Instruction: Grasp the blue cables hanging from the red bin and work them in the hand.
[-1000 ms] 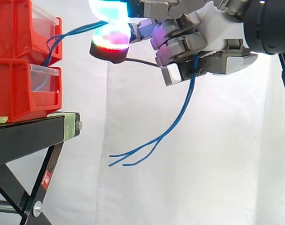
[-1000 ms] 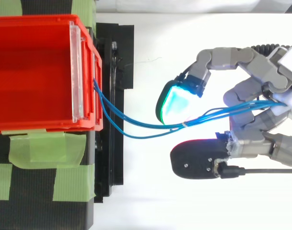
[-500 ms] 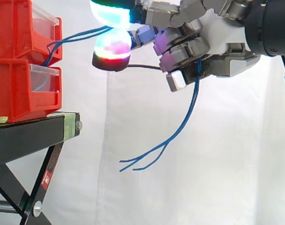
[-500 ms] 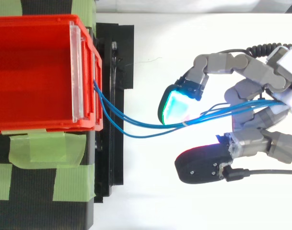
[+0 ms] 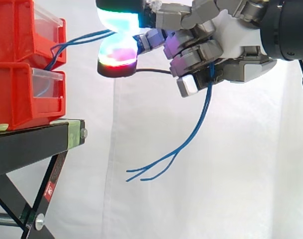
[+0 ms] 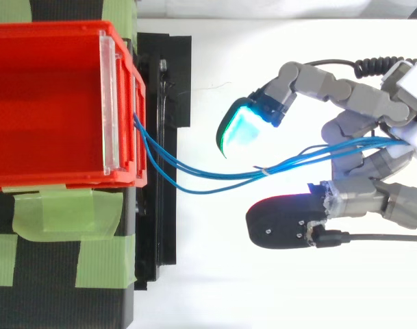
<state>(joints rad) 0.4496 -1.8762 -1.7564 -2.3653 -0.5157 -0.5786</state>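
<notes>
Thin blue cables [image 6: 215, 178] leave the front of the lower red bin and sweep across the gap to my hand [image 6: 362, 127]. In the side view the hand [image 5: 236, 42] hovers right of the bins, level with the upper bin [image 5: 22, 30]. Its curled fingers [image 5: 193, 55] pinch the cables against the palm. Below the hand the cables' loose ends [image 5: 156, 169] dangle and fan out. One finger with a cyan-glowing pad [image 6: 241, 128] reaches out just above the cable run, apart from it. The thumb's dark pad [image 6: 283, 223] lies on the other side.
The lower red bin [image 5: 22, 94] sits under the upper one on a black stand [image 5: 37, 142] with slanted legs. Green tape [image 6: 64, 212] patches the stand's top. A white curtain hangs behind.
The cyan-tipped finger has lifted off the cables and spread away from the thumb. The hand drew slightly away from the bins, and the dangling ends swung a little to the right.
</notes>
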